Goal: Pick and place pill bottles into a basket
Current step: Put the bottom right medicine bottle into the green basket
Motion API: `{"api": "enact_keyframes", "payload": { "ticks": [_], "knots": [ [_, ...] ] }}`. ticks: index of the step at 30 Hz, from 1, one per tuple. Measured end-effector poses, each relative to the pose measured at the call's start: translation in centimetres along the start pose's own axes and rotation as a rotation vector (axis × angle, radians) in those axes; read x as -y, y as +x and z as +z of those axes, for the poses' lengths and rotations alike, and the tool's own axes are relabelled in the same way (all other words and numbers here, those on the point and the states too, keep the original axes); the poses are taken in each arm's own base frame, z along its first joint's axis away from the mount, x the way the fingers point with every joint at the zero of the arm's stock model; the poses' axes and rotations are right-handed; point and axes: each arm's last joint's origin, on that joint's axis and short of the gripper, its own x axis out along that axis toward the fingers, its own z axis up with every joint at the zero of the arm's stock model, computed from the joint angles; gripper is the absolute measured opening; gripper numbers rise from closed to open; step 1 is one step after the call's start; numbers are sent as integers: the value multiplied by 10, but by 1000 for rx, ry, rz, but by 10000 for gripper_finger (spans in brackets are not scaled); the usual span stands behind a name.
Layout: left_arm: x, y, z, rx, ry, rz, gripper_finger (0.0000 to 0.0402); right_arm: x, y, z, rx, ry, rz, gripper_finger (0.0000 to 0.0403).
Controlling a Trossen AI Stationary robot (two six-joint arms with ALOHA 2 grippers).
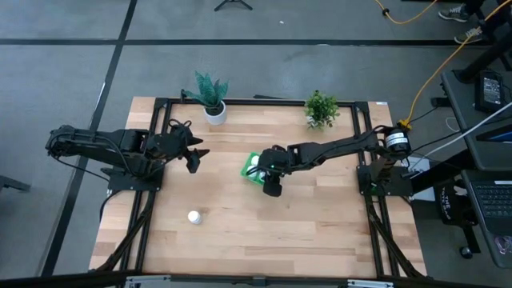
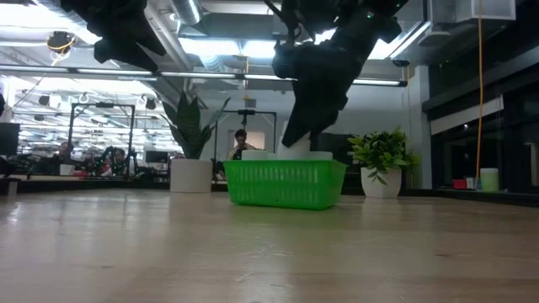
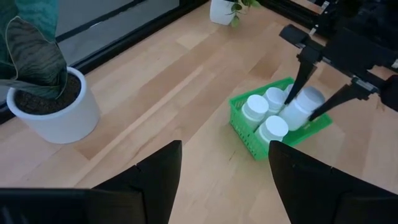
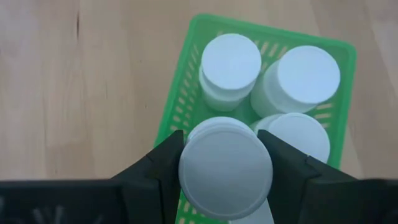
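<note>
— Where's your right hand?

— My right hand point(image 4: 225, 171) is over the green basket point(image 1: 250, 170), fingers clamped on a white pill bottle point(image 4: 225, 173) just above the basket's near end.

— What's already in the basket?

— Four bottles point(image 3: 255, 107) stand upright inside, close together, caps up.

— Any left outside it?

— One bottle point(image 1: 194, 217) stands alone on the tabletop point(image 1: 304, 224), well apart from the basket, towards the front edge on my left side.

— And your left hand?

— My left hand point(image 1: 194, 158) hangs above the tabletop, well apart from the basket, near the potted plant in the white pot point(image 1: 214, 111). Its fingers are parted, gripping nothing.
</note>
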Motion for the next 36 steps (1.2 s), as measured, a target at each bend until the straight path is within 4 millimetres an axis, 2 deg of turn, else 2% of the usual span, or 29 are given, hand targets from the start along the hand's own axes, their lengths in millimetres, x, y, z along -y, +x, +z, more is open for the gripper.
{"api": "enact_keyframes", "payload": {
  "ticks": [9, 23, 32, 34, 36],
  "knots": [
    [0, 0, 0, 2, 2, 2, 232, 2, 10, -4, -46, -10, 14, 168],
    [0, 0, 1, 8, -8, 0, 232, -2, 20, 11, -54, -54, 20, 168],
    [0, 0, 1, 10, -16, -2, 232, 1, 29, 14, -110, -42, 21, 168],
    [0, 0, 1, 9, -16, -1, 232, 2, 29, 14, -110, -21, 19, 179],
    [0, 0, 1, 10, -16, -2, 232, 2, 29, 14, -110, -10, 18, 209]
  ]
}}
